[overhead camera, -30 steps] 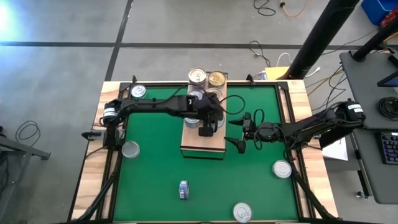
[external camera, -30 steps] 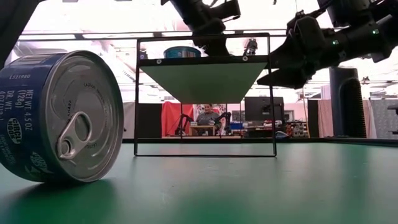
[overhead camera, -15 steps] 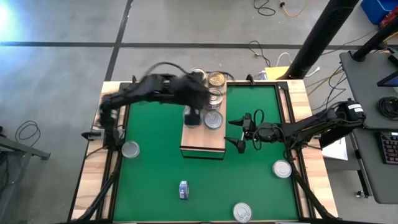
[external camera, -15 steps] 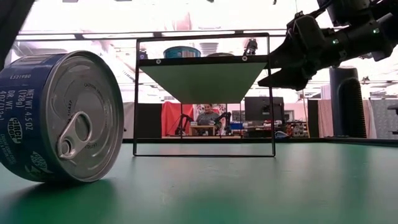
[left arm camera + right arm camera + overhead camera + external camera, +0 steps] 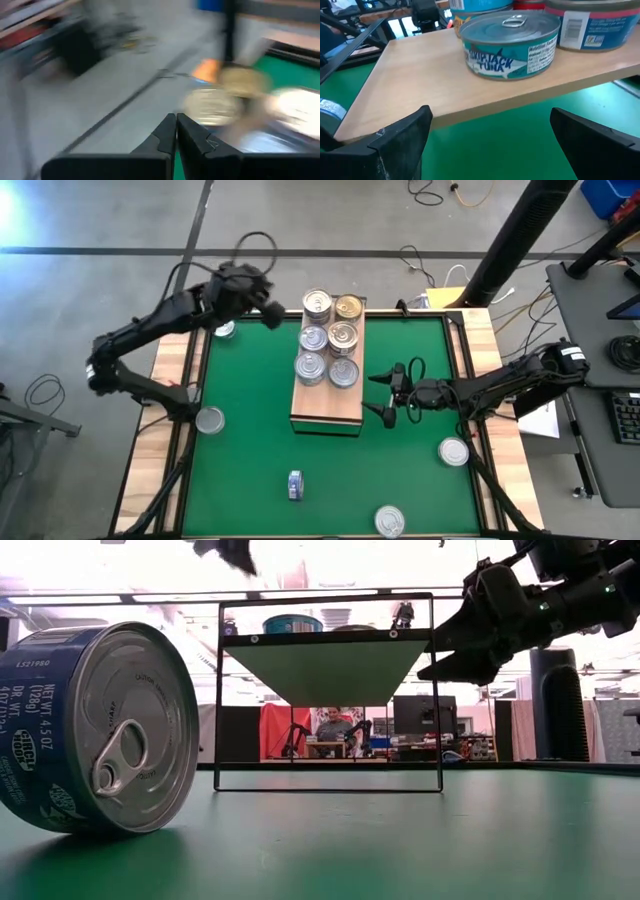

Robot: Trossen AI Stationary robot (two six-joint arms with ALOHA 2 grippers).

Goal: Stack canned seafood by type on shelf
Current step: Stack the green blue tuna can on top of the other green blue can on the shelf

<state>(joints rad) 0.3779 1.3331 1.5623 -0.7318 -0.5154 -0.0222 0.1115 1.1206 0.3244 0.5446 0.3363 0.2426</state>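
Observation:
The shelf (image 5: 326, 402) is a light-wood board on a frame in mid-table, and in the low view the shelf (image 5: 325, 638) shows from the side. Several silver- and gold-topped tins (image 5: 328, 338) stand in pairs on its far half. My left gripper (image 5: 274, 315) hangs shut and empty, high over the table's far left, left of the shelf; its fingers (image 5: 176, 134) meet. My right gripper (image 5: 385, 395) waits open just right of the shelf, level with the board (image 5: 445, 75), facing a tuna tin (image 5: 512, 42).
Loose tins lie on the green mat: one at the far left (image 5: 224, 329), one at the left edge (image 5: 210, 420), one at the right (image 5: 454, 451), one at the near edge (image 5: 389, 521). A blue tin (image 5: 294, 484) lies on its side, close to the low camera (image 5: 100, 730).
My left gripper has left the shelf, risen and swung toward the table's far left corner, turning as it went and staying shut. The tins on the shelf that it covered now show. My right arm has kept still.

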